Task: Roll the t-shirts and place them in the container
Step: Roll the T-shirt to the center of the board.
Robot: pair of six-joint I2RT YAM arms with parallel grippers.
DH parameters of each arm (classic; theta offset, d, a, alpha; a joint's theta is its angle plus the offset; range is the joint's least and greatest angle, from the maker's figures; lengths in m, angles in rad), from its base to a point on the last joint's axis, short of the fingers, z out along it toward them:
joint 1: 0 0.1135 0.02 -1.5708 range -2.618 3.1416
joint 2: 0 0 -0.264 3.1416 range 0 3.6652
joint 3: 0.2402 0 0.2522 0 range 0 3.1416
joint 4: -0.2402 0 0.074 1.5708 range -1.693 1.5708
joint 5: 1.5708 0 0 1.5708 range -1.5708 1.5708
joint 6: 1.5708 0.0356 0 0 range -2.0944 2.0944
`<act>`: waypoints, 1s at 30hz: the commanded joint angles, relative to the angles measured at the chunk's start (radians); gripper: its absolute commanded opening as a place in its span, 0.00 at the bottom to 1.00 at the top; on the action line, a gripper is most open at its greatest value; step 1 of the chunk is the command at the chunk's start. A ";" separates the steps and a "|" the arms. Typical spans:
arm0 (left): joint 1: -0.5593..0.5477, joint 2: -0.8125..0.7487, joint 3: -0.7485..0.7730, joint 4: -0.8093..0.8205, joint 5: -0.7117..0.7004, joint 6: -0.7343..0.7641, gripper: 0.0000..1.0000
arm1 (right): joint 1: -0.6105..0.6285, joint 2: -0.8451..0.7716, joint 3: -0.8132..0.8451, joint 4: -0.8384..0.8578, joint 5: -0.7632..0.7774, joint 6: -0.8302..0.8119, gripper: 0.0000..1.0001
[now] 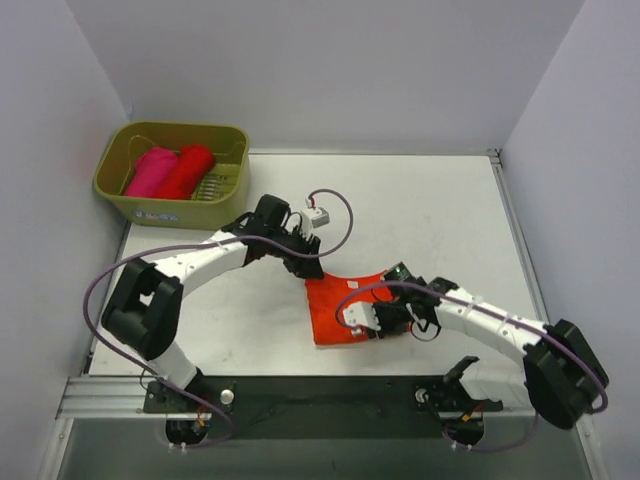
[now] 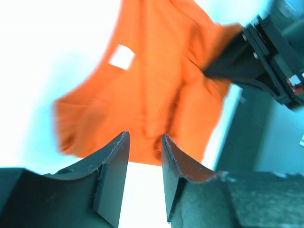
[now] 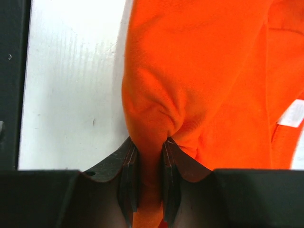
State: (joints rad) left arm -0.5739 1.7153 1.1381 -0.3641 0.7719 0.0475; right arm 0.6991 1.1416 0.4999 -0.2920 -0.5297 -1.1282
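Done: pink t-shirt [image 1: 150, 172] and red t-shirt [image 1: 190, 170] rolled, in basket [image 1: 180, 212]
To do: orange t-shirt [image 1: 325, 315], lying unrolled
Right gripper [image 3: 149, 147]: pinches its fold
Left gripper [image 2: 145, 140]: jaws apart, empty

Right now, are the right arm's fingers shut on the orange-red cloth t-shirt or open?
Shut on it: the right fingers pinch a bunched fold of the orange-red cloth t-shirt between them.

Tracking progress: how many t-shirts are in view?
3: an orange t-shirt on the table, a pink one and a red one rolled in the basket; more may be hidden.
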 commanded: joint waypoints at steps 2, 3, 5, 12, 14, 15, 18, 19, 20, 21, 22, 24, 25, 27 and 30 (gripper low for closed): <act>-0.033 -0.180 -0.176 0.349 -0.391 -0.107 0.46 | -0.114 0.163 0.113 -0.220 -0.130 0.079 0.04; -0.044 -0.230 -0.240 0.406 -0.420 -0.091 0.46 | -0.133 0.184 0.144 -0.242 -0.154 0.091 0.05; -0.075 -0.285 -0.296 0.439 -0.524 -0.054 0.46 | -0.170 0.236 0.175 -0.268 -0.174 0.091 0.05; -0.257 -0.476 -0.480 0.588 -0.570 0.245 0.54 | -0.283 0.475 0.363 -0.484 -0.291 0.087 0.05; -0.293 -0.485 -0.500 0.612 -0.505 0.339 0.56 | -0.315 0.556 0.431 -0.553 -0.325 0.082 0.05; -0.311 -0.477 -0.502 0.617 -0.469 0.360 0.57 | -0.326 0.579 0.449 -0.573 -0.331 0.073 0.05; -0.349 -0.428 -0.480 0.593 -0.376 0.426 0.57 | -0.352 0.662 0.517 -0.645 -0.354 0.051 0.05; -0.357 -0.407 -0.471 0.581 -0.356 0.431 0.58 | -0.355 0.711 0.557 -0.668 -0.358 0.033 0.05; -0.357 -0.376 -0.447 0.561 -0.329 0.430 0.58 | -0.363 0.740 0.583 -0.734 -0.369 0.019 0.05; -0.357 -0.361 -0.437 0.550 -0.307 0.430 0.57 | -0.377 0.769 0.604 -0.759 -0.372 0.018 0.05; -0.359 -0.352 -0.430 0.548 -0.262 0.428 0.57 | -0.386 0.815 0.639 -0.778 -0.380 0.019 0.05; -0.363 -0.330 -0.416 0.539 -0.223 0.440 0.57 | -0.404 0.857 0.673 -0.840 -0.400 0.002 0.05; -0.366 -0.324 -0.411 0.539 -0.198 0.439 0.58 | -0.408 0.880 0.689 -0.849 -0.406 0.005 0.05; -0.368 -0.296 -0.387 0.522 -0.165 0.431 0.58 | -0.411 0.895 0.718 -0.869 -0.403 0.007 0.05; -0.377 -0.255 -0.348 0.496 -0.102 0.404 0.58 | -0.411 0.940 0.753 -0.889 -0.397 0.027 0.05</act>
State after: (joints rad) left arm -0.9371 1.4246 0.7040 0.1471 0.5114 0.4305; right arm 0.2909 2.0422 1.2041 -1.0653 -0.9333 -1.1362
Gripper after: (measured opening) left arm 0.582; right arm 0.195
